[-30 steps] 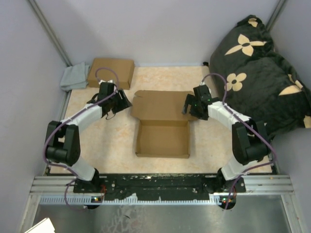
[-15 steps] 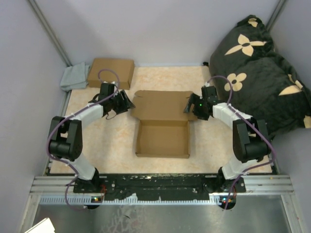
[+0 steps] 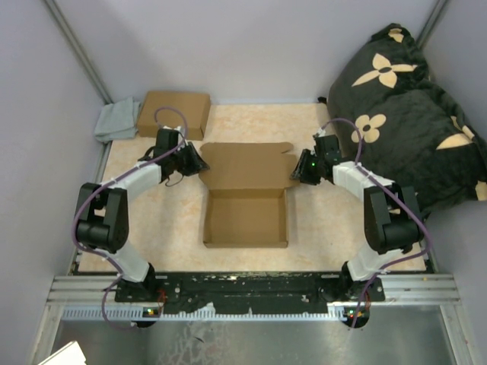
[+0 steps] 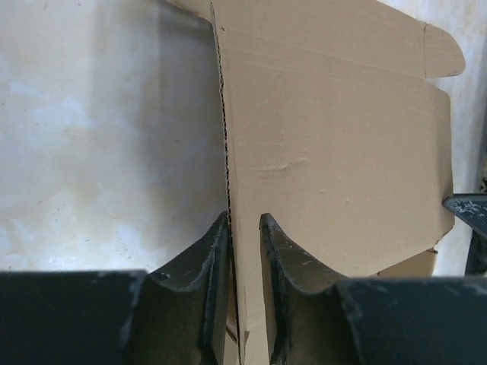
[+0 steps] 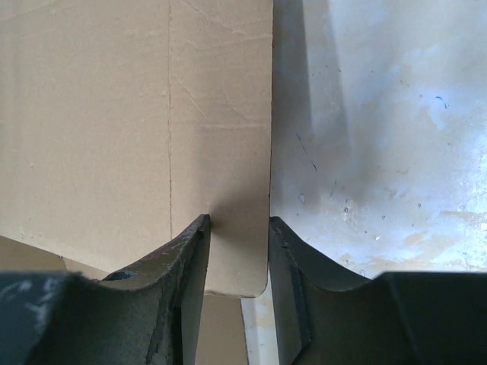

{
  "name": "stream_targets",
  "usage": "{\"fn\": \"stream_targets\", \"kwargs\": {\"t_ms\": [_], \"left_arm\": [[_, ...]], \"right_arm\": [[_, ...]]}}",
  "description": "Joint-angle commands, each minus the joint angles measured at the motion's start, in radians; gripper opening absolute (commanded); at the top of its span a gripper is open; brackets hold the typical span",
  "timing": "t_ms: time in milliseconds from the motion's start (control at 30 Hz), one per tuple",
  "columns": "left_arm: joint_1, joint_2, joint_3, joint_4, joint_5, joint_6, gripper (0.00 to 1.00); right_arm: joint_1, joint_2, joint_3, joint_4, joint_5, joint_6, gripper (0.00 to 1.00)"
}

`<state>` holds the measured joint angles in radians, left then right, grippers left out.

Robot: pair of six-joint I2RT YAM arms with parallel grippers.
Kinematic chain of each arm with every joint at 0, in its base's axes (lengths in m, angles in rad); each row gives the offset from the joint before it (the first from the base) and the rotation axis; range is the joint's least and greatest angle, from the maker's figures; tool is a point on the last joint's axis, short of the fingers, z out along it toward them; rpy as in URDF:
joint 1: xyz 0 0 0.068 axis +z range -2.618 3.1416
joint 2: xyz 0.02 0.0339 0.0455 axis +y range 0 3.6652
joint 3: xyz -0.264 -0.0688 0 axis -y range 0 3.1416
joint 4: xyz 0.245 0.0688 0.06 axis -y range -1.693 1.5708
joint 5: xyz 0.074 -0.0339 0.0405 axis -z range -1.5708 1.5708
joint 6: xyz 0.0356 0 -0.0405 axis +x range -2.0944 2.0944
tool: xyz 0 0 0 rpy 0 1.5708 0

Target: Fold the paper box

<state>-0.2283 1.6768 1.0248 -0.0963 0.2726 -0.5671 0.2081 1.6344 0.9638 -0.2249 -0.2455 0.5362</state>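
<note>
**Left gripper** [image 4: 243, 219] – I see its jaws drawn narrow and closed on the left edge of the paper box [image 3: 245, 217]. Cardboard fills the slit between the two dark fingers [image 4: 213, 266], along the panel's cut outer edge.

**Right gripper** [image 5: 239, 222] – its jaws stand somewhat wider, astride the right corner of the same cardboard panel. One finger lies over the cardboard and the other over the bare table [image 3: 167, 228]. I cannot tell whether the pads actually press on the flap.

**Paper box** – it sits at mid-table between the two arms. Its tray faces up with its walls raised on the near side, and the lid panel [image 3: 247, 166] is laid open on the far side with a small tab at each far corner. Each gripper meets the lid at one of its side edges.

**Surroundings** – a closed brown carton [image 3: 175, 112] lies at the far left corner, touching a grey cloth [image 3: 116, 122]. A dark flowered cushion [image 3: 403, 114] is heaped along the right side.
</note>
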Motion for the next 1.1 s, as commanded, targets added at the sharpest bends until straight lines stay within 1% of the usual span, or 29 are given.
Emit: {"fn": "stream_targets", "kwargs": {"t_ms": [0, 300, 433, 700, 767, 1067], "left_arm": [[0.004, -0.050, 0.007, 0.026, 0.039, 0.019, 0.27], [-0.007, -0.048, 0.023, 0.035, 0.068, 0.021, 0.27], [-0.022, -0.036, 0.044, 0.015, 0.050, 0.038, 0.27], [-0.044, -0.003, 0.104, -0.046, 0.006, 0.076, 0.27], [-0.047, 0.006, 0.117, -0.061, -0.001, 0.083, 0.27], [-0.064, 0.054, 0.127, -0.066, 0.006, 0.080, 0.27]], "right_arm": [[-0.002, -0.055, 0.068, -0.009, 0.003, -0.040, 0.36], [0.008, -0.073, 0.113, -0.047, 0.005, -0.069, 0.37], [0.053, -0.071, 0.147, -0.075, 0.051, -0.094, 0.38], [0.148, 0.010, 0.267, -0.160, 0.157, -0.128, 0.40], [0.165, 0.058, 0.289, -0.174, 0.165, -0.130, 0.40], [0.215, 0.146, 0.345, -0.192, 0.181, -0.140, 0.40]]}}
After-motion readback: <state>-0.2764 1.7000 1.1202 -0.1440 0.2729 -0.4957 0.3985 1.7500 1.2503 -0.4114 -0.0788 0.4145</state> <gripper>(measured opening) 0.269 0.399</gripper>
